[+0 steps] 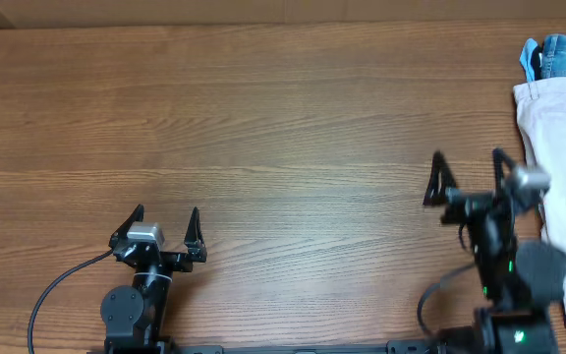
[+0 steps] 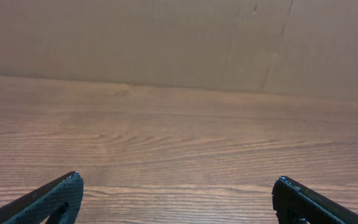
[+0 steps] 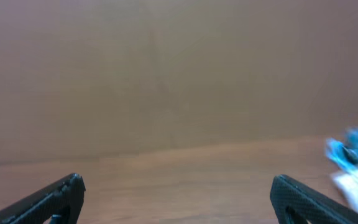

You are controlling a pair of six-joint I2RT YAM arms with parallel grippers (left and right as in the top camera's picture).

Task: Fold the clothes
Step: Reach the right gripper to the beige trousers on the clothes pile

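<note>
My left fingers [image 1: 194,224] and my right fingers [image 1: 438,182] both stand wide open and empty over the smooth wood-grain worktop [image 1: 283,118]. The shorts [image 1: 558,147], pale, soft, limp cotton, lie flat just outside my right fingers and well apart from my left. Reaching in, I may pinch only one layer, or drag along the blue denim jeans [image 1: 563,54] at their far edge.

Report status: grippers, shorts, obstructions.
Left gripper open, empty. Right gripper open, empty, beside shorts. Shorts not gripped, at table right edge; jeans beyond them. Nothing between.
</note>
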